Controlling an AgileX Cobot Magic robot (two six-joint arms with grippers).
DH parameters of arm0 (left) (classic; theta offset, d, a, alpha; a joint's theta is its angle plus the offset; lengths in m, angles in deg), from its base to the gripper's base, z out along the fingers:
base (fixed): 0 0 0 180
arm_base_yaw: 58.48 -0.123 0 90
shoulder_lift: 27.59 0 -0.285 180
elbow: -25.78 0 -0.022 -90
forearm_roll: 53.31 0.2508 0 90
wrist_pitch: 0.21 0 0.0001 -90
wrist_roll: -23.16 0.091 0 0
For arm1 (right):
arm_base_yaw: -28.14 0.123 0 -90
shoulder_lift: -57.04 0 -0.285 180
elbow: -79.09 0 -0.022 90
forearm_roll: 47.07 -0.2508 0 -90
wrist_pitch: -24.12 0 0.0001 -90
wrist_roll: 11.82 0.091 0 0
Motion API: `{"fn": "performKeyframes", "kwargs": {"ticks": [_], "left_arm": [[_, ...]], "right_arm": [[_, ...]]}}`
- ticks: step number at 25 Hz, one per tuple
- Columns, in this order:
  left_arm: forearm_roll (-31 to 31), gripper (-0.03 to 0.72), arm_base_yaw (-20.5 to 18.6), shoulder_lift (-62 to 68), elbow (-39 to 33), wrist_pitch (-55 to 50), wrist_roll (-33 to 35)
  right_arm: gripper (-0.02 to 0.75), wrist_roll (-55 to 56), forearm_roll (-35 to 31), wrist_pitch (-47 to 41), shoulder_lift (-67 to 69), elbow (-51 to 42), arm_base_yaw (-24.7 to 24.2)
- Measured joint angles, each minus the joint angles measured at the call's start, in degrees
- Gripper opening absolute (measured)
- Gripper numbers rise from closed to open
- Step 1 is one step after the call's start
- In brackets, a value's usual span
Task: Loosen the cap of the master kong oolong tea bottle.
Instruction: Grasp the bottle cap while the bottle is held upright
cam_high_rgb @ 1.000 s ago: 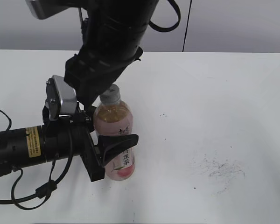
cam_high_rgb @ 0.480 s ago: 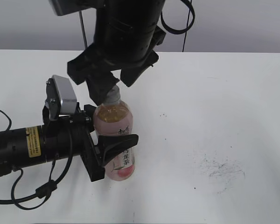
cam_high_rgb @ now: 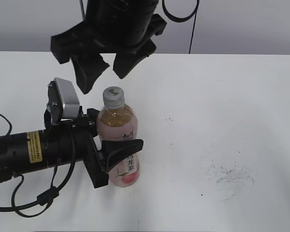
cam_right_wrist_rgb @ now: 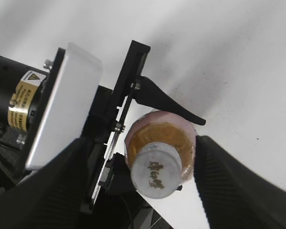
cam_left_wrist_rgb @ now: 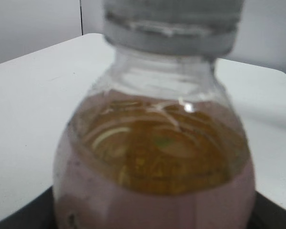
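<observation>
while the left gripper clamps the master kong oolong tea bottle upright on the white table, item one is secured; item two, the cap, sits bare on the neck; item three, the right gripper, hangs spread and empty just above it, touching nothing; advised handling: centre both fingers on the cap's ribbed rim, close squarely, twist without tilting the bottle

One bottle, one cap, seemingly.
</observation>
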Motion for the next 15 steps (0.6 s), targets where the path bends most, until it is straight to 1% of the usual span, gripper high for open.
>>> {"fn": "performKeyframes", "kwargs": {"ticks": [4, 9, 15], "left_arm": [[0.1, 0.427, 0.0, 0.0, 0.0, 0.0, 0.0], [0.1, 0.427, 0.0, 0.0, 0.0, 0.0, 0.0], [0.1, 0.427, 0.0, 0.0, 0.0, 0.0, 0.0]], "right_arm": [[0.519, 0.3, 1.7, 0.0, 0.0, -1.0, 0.0], [0.517, 0.7, 2.2, -0.1, 0.0, -2.5, 0.0], [0.473, 0.7, 2.3, -0.1, 0.0, -2.6, 0.0]]}}
